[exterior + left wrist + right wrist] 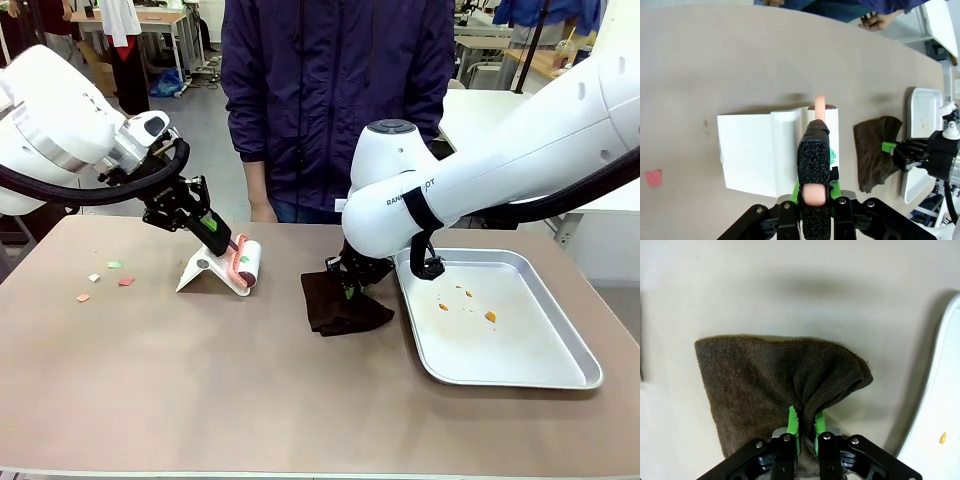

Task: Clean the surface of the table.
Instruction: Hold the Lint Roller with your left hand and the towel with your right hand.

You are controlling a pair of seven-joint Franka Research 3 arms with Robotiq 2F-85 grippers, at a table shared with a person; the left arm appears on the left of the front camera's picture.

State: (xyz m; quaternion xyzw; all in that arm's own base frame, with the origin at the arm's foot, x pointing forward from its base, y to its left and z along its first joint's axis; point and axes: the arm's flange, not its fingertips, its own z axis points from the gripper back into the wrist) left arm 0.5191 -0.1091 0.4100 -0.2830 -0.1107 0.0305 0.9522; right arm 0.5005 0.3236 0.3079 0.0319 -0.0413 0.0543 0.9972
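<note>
Clearly the left arm is the nearer one to the dirt. The coloured paper scraps (112, 272) lie on the brownish worktop (300, 400) toward its left edge, just past the white stand (203, 270) on the side away from the cloth. The left fingers (212, 226) are clenched on the pink handle of the lint roller (248, 264). Its long axis slants down from them toward the middle of the worktop, with the drum at the stand's inner end. The right fingers (793, 426) are pinched tight on a fold of the dark brown cloth (342, 306), which lies bunched mid-worktop just beside the silver tray (520, 378). A wipe from there would probably have to pass the stand first, so the roller looks better placed.
</note>
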